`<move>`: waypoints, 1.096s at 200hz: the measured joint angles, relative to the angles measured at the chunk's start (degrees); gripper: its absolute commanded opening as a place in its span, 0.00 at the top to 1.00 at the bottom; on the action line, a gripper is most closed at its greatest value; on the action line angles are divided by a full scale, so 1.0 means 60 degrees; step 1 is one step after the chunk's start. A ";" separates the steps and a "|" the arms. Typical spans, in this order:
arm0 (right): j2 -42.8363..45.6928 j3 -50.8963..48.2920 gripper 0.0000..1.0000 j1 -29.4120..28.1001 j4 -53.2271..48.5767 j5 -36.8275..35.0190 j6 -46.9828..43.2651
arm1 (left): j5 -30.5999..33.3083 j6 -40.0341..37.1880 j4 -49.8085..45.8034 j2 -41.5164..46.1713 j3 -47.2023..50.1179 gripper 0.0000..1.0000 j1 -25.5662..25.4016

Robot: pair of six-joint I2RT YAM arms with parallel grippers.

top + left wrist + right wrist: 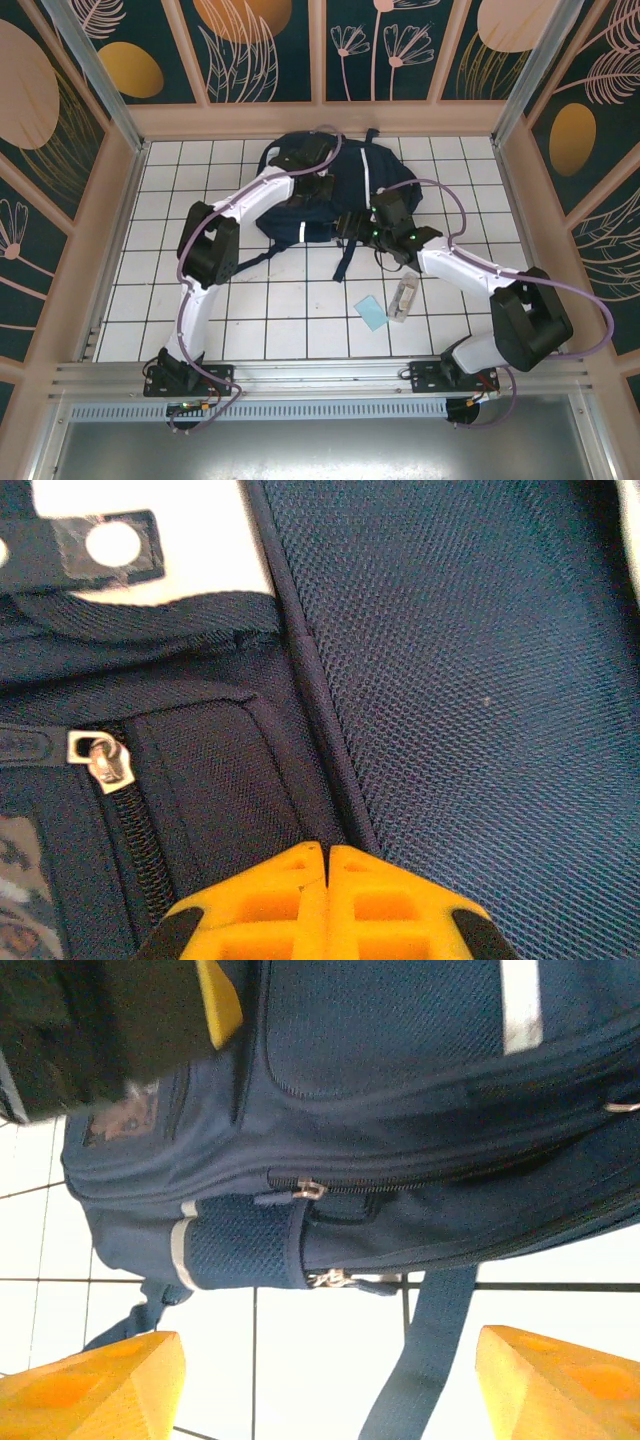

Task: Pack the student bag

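Note:
The student bag (345, 175), navy with white stripes, lies flat on the tiled floor at the back middle. My left gripper (318, 186) is moving quickly on top of it. In the left wrist view the left gripper (328, 852) is shut, its yellow tips pinched on the raised piping seam of the bag (460, 680), with a zipper pull (100, 762) to the left. My right gripper (362, 228) hovers at the bag's near edge. In the right wrist view the right gripper (330, 1350) is open above bare tile, just short of the bag (400, 1090), two zipper pulls (325, 1279) and a strap (425, 1350).
A light blue card (371, 312) and a clear oblong container (403, 297) lie on the tiles in front of the right arm. Dark straps (345, 255) trail from the bag toward the near side. Wooden walls enclose the floor on three sides.

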State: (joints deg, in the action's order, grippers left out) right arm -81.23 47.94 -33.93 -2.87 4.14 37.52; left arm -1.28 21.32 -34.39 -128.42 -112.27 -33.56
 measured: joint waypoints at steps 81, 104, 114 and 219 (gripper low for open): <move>-0.0514 -0.0718 0.33 -0.0503 0.2437 -0.0076 0.1096 | -0.0969 0.0936 0.0783 0.1198 -0.0743 1.00 -0.0022; -0.0936 -0.0714 0.37 -0.0506 0.2860 -0.0219 0.1137 | -0.1071 0.1002 0.0951 0.1228 -0.0637 1.00 -0.0022; -0.1158 -0.0685 0.39 -0.0506 0.2922 -0.0222 0.1126 | -0.1038 0.0998 0.1013 0.1279 -0.0357 0.91 -0.0022; -0.3836 0.2047 0.44 -0.0801 0.1570 -0.1304 0.1184 | -0.1268 0.1461 0.3340 0.2728 0.5264 0.65 0.1825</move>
State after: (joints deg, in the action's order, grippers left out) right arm -104.25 60.23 -38.74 6.55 -3.68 44.62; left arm -8.88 30.09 -14.35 -112.05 -80.68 -22.61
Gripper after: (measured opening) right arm 0.544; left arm 0.356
